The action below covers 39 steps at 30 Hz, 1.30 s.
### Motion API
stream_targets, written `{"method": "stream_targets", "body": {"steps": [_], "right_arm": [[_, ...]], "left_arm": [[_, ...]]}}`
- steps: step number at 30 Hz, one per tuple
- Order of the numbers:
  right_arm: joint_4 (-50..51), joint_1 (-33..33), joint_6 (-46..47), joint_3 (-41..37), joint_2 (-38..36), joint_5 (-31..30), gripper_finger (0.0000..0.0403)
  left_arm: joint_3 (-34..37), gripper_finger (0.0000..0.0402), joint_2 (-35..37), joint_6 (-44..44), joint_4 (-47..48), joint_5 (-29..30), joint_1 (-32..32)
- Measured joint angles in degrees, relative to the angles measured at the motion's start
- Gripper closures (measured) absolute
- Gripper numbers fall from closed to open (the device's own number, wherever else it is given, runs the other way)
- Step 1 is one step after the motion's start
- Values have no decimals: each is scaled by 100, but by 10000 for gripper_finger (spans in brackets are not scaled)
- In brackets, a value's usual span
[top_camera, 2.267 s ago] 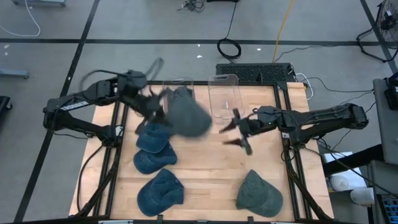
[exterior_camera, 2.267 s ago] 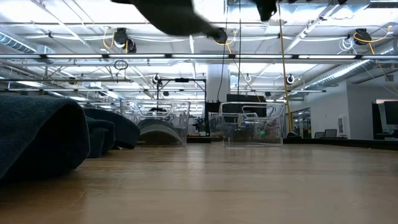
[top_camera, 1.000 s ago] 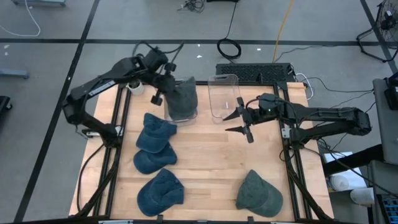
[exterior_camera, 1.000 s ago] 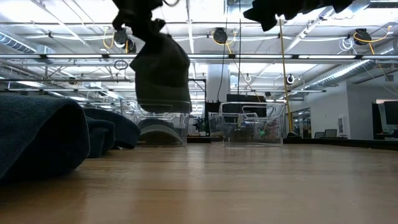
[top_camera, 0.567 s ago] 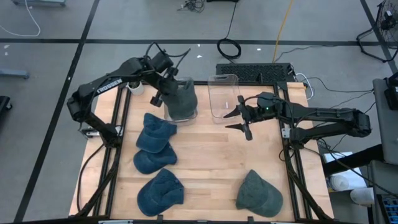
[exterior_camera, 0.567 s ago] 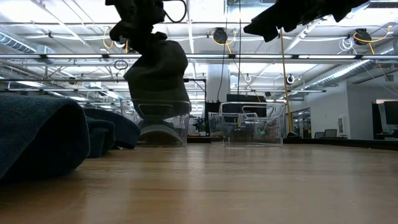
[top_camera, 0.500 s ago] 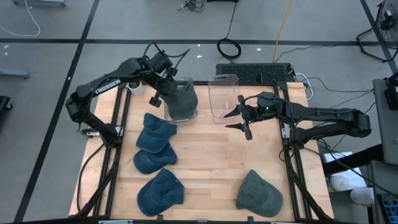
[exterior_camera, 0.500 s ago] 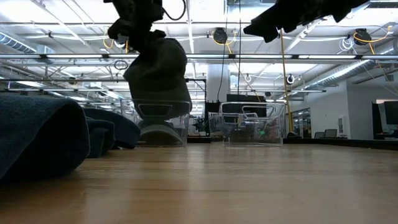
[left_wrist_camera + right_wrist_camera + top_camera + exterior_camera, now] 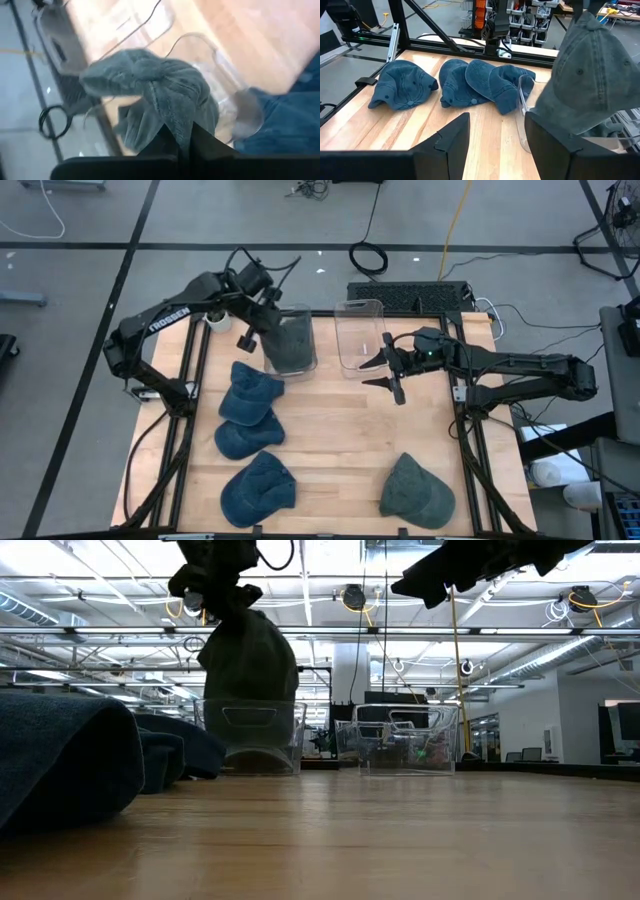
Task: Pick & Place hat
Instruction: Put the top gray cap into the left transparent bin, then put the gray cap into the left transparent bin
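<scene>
1. Hat, grey-green (image 9: 289, 343): pinched by crown in left gripper (image 9: 262, 320), fingers pressed together on fabric; hangs into clear bin (image 9: 312, 358) at table's far edge, lower part already inside.
2. Risk: brim could snag on bin rim if let go too high, leaving hat draped over wall; cloth may cling to fingers on release.
3. Right gripper (image 9: 392, 370): fingers spread, holding nothing, hovering just beside second clear bin (image 9: 361, 308).
4. First bin possibly holds another hat underneath; view poor.
5. Outward: three blue hats (image 9: 246, 392) nearer on left side, one green hat (image 9: 415, 489) at near right.
</scene>
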<state>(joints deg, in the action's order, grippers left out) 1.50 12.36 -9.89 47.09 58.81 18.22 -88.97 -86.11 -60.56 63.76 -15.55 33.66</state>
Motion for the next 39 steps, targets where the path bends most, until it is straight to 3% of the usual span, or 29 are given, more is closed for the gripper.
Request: {"method": "stream_targets", "body": {"steps": [7,11,17,26,34,37,39], "right_arm": [[0,0,14,0,0,0,227],[-39,0,-30,0,0,-1,227],[-72,0,-4,0,0,-2,227],[-60,0,1,0,0,-4,227],[-35,0,20,0,0,-4,227],[-24,0,19,-1,-31,-7,227],[27,3,15,-4,-170,-9,227]], "left_arm": [[408,400,0,127,-241,-115,-196],[912,400,-26,229,-923,330,-198],[1042,389,-20,901,-1693,810,-53],[1042,292,-17,2222,-2084,2297,12],[1042,201,-8,2073,-2746,4273,12],[1042,187,30,2287,-3090,4379,3],[1040,182,93,2341,-3156,3954,-30]]}}
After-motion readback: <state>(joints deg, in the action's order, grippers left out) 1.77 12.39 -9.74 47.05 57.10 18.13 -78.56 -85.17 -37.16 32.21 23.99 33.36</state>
